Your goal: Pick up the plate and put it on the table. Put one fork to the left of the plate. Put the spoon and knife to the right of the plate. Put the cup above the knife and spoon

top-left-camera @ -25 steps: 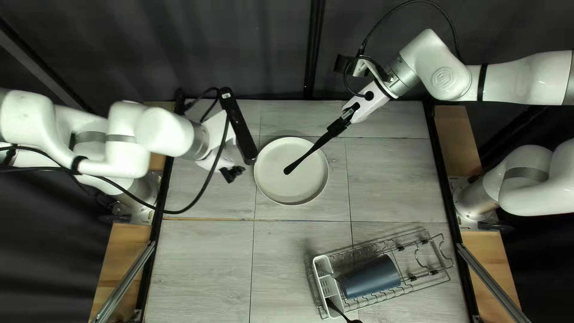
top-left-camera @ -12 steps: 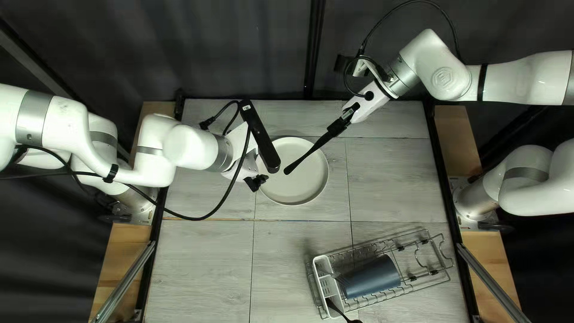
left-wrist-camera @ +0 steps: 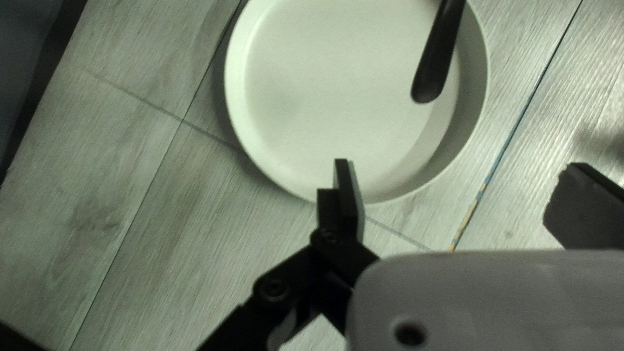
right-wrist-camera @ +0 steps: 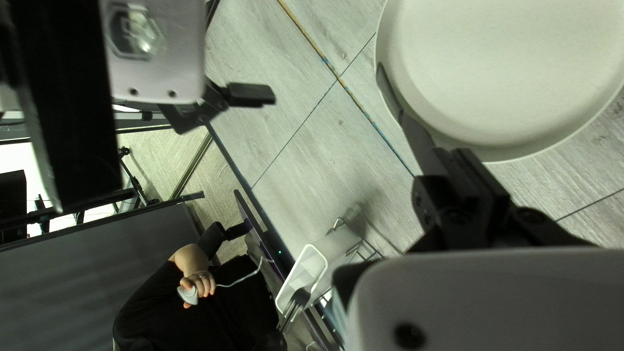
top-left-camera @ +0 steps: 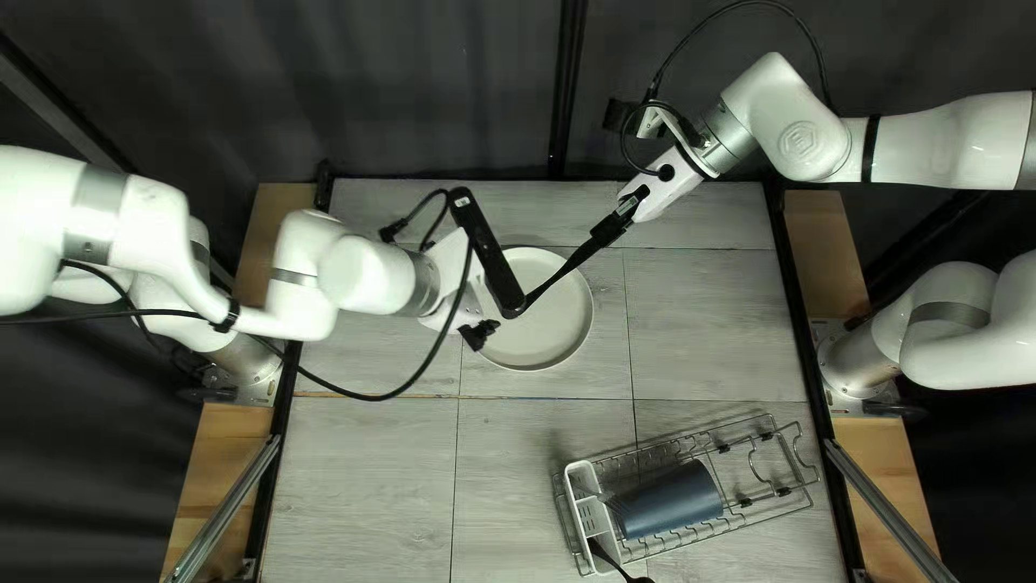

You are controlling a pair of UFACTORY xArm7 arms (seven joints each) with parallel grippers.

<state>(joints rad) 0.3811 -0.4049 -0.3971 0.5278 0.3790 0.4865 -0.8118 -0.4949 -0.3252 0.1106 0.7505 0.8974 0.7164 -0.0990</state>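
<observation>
Black utensil (top-left-camera: 556, 278): its free end reaches out over the plate (top-left-camera: 550, 324), directed down and to the left in the top left view, toward my left arm. I find its other end clamped in my right gripper (right-wrist-camera: 455, 159), whose fingers are closed on it; the working end is hidden there, so I cannot certify fork, knife or spoon.

My left gripper (left-wrist-camera: 458, 172) stands with its fingers wide apart and nothing between them. From its wrist, the rounded free end (left-wrist-camera: 428, 88) lies ahead and sits between the lines of the two fingers, nearer the middle than either side. The long axis runs away from that gripper at a slight slant, so the fingers would close across the shaft, not along it. That bearing favours a handover, which I judge to be the step in hand (presumably the fork, bound for the plate's left).

The open item is reach. I cannot gauge the height of the utensil over the plate from these views. The left arm should need a straight advance with little sideways correction; too low, and a fingertip could knock the plate's rim. My right arm should release only after the left grip is confirmed.
</observation>
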